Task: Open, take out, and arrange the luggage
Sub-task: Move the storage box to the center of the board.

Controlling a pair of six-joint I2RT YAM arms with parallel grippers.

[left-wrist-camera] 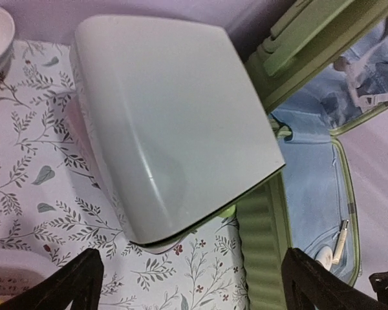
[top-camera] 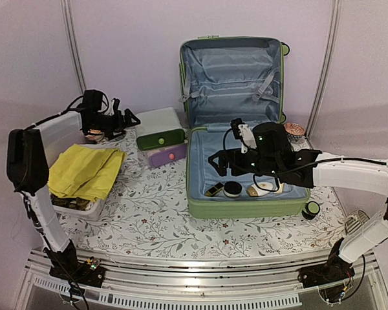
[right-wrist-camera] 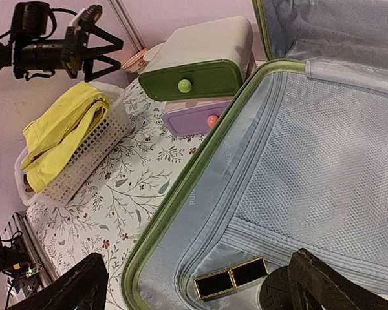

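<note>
Top external view: left gripper (top-camera: 125,120), jaws spread wide and empty, hangs beside the white drawer box (top-camera: 158,121) toward the far edge of the tabletop (top-camera: 161,226). Right gripper (top-camera: 221,163), equally wide and empty, hangs over the luggage (top-camera: 233,71) right of centre, toward the far edge. Its base lies flat and its lid stands upright, with the hinge line running left-right and the interior facing the near edge. The right arm partly hides small items (top-camera: 233,188) in the base, among them a black-and-gold case and a round black-lidded jar.

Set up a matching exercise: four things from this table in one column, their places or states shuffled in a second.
1. yellow folded cloth
2. black-and-gold rectangular case
3. light-green ribbed hard-shell suitcase
4. white plastic drawer box with green front

A. lies open, lid raised
B. in the white perforated plastic basket
C. on the flowered tablecloth, left of the suitcase
D. on the grey-blue lining inside the suitcase

Pairs: 1-B, 2-D, 3-A, 4-C
</note>
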